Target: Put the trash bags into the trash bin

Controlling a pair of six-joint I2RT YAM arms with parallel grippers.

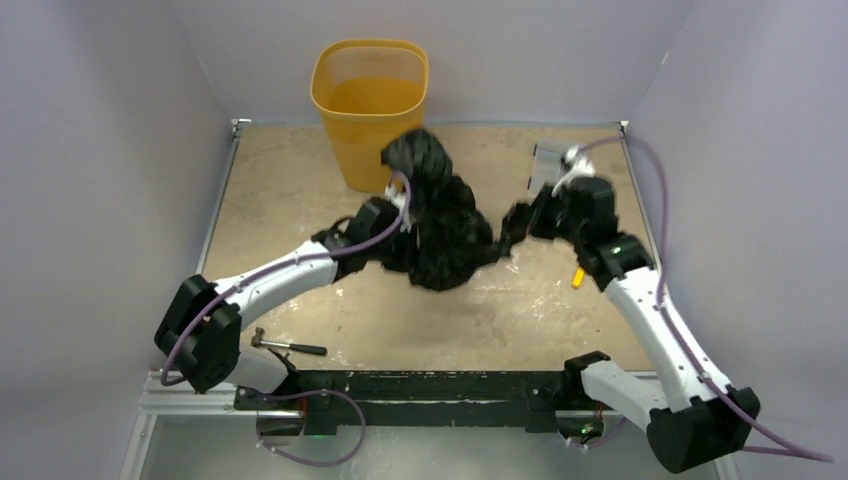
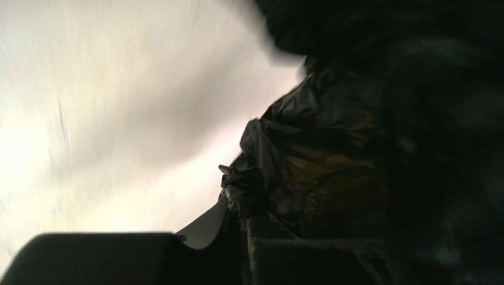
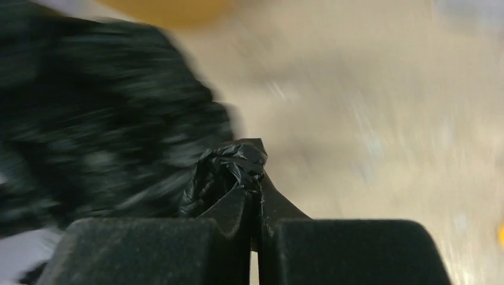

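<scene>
**Bag held between two arms, bin beyond.** Both of my pairs of jaws are pinched shut on the trash bag (image 1: 445,225). My left jaws hold a fold of film at its left flank. My right jaws, in the right wrist view, clamp a small twisted nub of the trash bag (image 3: 235,166) at its right edge. The bag hangs as a crumpled black mass over the middle of the table (image 1: 290,190), wholly outside the trash bin (image 1: 368,95).

Its long axis runs from a raised lump at the far left, just beside the bin's near right wall, down to the nub at my right jaws. The bin therefore lies beyond the bag and to its left, its open mouth facing up.

My left arm (image 1: 290,270) is the nearer to the bin. My right arm (image 1: 640,300) stands well apart from it. I judge that the carry must go away from my bases and leftward, rising enough for the film to clear the rim. Whether the lump touches the bin wall I cannot tell.
</scene>
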